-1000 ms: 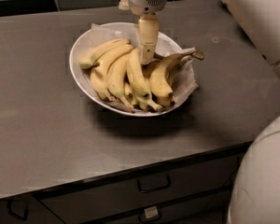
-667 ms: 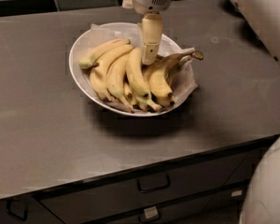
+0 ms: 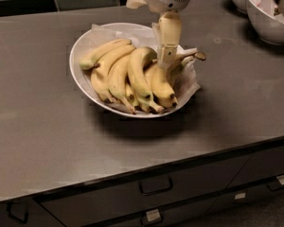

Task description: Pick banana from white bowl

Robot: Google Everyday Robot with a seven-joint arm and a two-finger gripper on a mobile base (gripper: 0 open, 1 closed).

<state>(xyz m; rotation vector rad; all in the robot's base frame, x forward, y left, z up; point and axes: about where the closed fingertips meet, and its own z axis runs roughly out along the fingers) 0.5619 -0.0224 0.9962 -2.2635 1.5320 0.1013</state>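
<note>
The white bowl (image 3: 83, 46) is wide, shallow and lined with crumpled paper. It sits on the dark counter and holds several yellow bananas. The banana (image 3: 138, 74) is plump and strongly curved and lies in the middle of the pile with its dark tip toward the front rim. My gripper (image 3: 166, 64) comes straight down from the top of the view. Its tip is in the pile just right of that banana's upper end, against the neighbouring banana whose brown stem (image 3: 197, 56) points right. I cannot see what it touches underneath.
Two smaller, deeper white bowls (image 3: 267, 13) stand at the back right of the counter. The counter's front edge (image 3: 146, 171) runs below the bowl, with drawers and handles (image 3: 156, 186) under it. Dark tiles line the back wall.
My gripper has shifted a little to the right and slightly higher. The arm's white bulk has left the right side of the view, uncovering the two small bowls.
</note>
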